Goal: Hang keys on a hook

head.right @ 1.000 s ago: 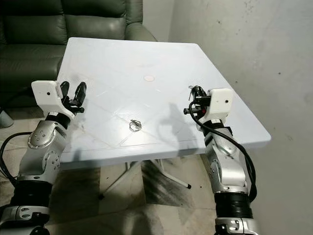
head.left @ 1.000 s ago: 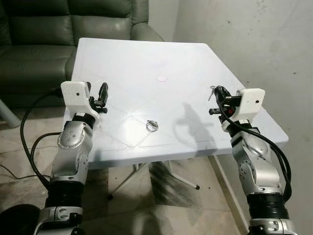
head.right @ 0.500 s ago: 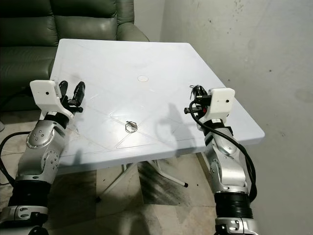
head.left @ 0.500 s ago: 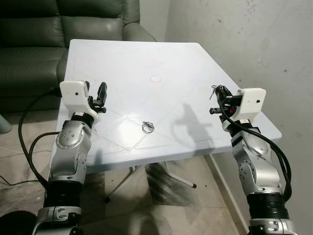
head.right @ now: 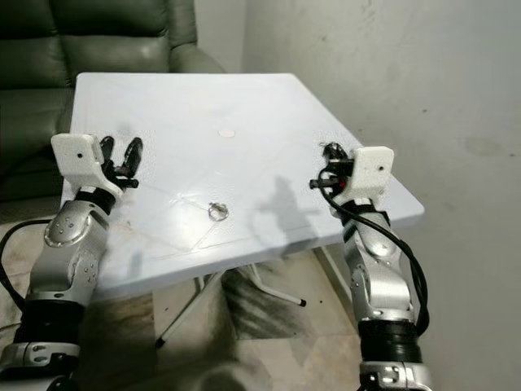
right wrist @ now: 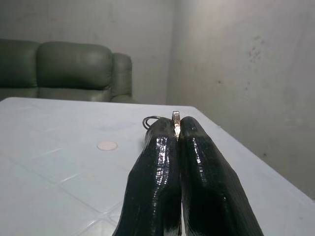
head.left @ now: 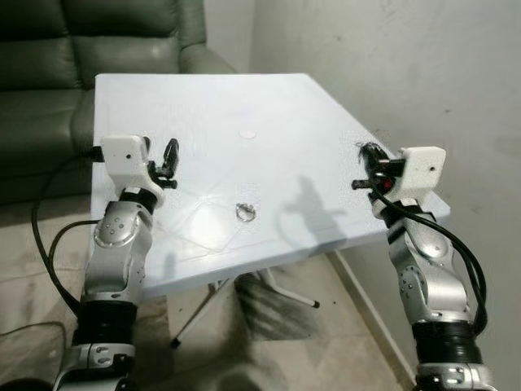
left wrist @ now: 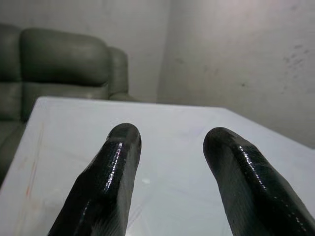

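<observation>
In the left eye view, the right claw (head.left: 368, 165) is raised over the near right corner of the white table (head.left: 269, 106), pressed together on the keys (head.left: 361, 147), a small metal piece poking out past its tips. The pickup looks done; the hanging is left, and no hook can be made out on the grey wall (head.left: 423, 73) beyond that claw. A second key ring (head.left: 245, 212) lies flat on the table, well apart from the right claw toward the left one. The left claw (head.left: 161, 163) hovers over the near left edge, carrying nothing. A small round disc (head.left: 247, 133) sits farther out on the tabletop, beyond both claws, and a dark green sofa (head.left: 73, 65) stands behind the table.

The right eye view gives the same layout, with the table's thin metal legs (head.right: 244, 293) below it, between the two arms.

In the left wrist view, the left claw's fingers (left wrist: 106, 182) are spread, with only bare tabletop ahead between them.

In the right wrist view, the right claw's fingers (right wrist: 157, 182) are closed tight, pinching a thin key blade at the tips, with a wire ring looping out just beside it. The table edge lies ahead, and any move toward the wall likely has to clear it.
</observation>
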Tool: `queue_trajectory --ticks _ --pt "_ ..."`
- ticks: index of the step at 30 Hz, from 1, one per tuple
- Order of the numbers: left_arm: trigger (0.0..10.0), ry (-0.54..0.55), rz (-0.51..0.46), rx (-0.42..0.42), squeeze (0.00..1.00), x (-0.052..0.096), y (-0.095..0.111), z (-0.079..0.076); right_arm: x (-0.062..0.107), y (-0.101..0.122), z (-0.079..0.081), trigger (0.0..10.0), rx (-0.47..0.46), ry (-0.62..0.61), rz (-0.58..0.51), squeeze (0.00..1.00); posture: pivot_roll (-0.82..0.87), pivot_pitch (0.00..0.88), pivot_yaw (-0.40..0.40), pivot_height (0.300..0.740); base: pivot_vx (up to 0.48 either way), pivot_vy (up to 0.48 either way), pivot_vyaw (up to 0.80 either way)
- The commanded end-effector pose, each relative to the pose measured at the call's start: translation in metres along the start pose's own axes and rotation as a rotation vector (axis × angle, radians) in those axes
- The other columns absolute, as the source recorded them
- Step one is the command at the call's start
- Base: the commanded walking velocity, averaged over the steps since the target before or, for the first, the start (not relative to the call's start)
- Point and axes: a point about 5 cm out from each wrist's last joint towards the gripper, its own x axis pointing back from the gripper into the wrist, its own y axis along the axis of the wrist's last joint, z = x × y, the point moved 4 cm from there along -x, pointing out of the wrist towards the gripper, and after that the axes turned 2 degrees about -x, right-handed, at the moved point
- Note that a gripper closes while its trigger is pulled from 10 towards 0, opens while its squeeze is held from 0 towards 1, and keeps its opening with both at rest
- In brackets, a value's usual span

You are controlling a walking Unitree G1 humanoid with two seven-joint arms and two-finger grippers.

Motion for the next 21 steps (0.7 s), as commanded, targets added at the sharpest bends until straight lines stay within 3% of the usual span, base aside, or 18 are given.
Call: queue_trajectory --ticks 1,21 --pt "10.0 -0.030 -0.003 0.019 0.00 -0.0040 0.0029 -0.0125 0.0002 0.0058 -0.0108 10.0 0.020 -0.031 -0.010 0.00 -0.03 0.000 -0.075 0.740 0.000 0.000 -0.72" --pt "10.0 -0.027 0.019 0.036 0.00 -0.0059 0.0007 -0.0148 -0.0002 0.0067 -0.0127 10.0 0.025 -0.036 -0.011 0.00 -0.04 0.000 -0.074 0.740 0.000 0.000 -0.72"
